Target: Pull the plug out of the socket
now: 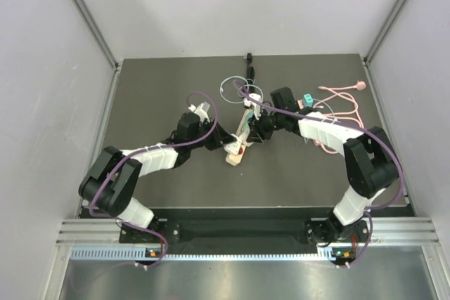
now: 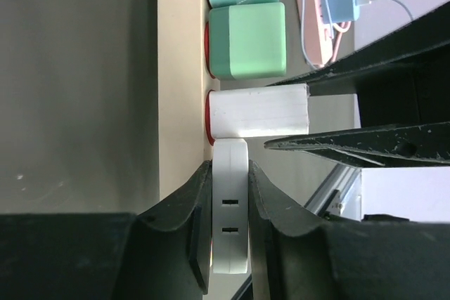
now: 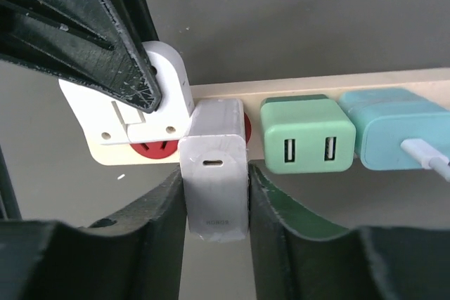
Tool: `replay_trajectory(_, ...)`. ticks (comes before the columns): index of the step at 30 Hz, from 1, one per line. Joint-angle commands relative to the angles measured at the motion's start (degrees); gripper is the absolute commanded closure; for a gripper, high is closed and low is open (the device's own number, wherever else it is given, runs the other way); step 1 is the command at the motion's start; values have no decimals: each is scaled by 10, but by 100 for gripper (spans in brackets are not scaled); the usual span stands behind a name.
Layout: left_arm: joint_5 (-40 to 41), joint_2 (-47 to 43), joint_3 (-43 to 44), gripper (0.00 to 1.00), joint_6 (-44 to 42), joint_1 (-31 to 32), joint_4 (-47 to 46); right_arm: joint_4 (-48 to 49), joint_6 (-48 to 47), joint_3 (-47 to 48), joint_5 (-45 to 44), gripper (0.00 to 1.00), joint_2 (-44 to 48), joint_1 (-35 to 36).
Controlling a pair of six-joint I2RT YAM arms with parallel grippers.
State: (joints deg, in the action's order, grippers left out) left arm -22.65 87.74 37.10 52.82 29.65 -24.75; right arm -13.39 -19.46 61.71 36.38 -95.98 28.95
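Plug between right tool fingers

Boxy white plug in beige socket strip, second outlet from end.

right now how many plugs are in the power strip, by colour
white plugs: 2
green plugs: 1
teal plugs: 1
total: 4

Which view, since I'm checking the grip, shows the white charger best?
Right wrist: the charger sits face-on between the right fingers. Left wrist shows only its side; in the top view it is too small to make out.
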Motion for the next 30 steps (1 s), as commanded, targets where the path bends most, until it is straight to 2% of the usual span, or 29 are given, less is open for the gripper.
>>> replay_trajectory(1, -19, -41, 19, 100, -25, -1, -16, -13, -15, 25, -23, 68, -6, 23)
replay_trajectory(3, -6, -48, 27, 100, -46, 1, 10, -17, -15, 28, -39, 80, -10, 30)
replay_trajectory(4, -1, -56, 36, 100, -70, 1, 42, -19, -13, 30, -45, 91, -11, 31)
replay_trajectory(6, 26, -64, 46, 100, -117, 8, 80, -23, -1, 39, -62, 100, -17, 35)
replay_trajectory(10, 80, -85, 75, 100, -191, 27, 177, -37, 26, 62, -94, 100, -30, 40)
replay_trajectory(16, 148, -102, 87, 100, -272, 55, 240, -48, 54, 90, -153, 100, -42, 60)
replay_trajectory(26, 262, -136, 60, 100, -351, 122, 252, -48, 102, 110, -274, 100, -77, 83)
replay_trajectory(30, 283, -169, 32, 100, -360, 127, 205, -38, 111, 106, -298, 100, -82, 91)
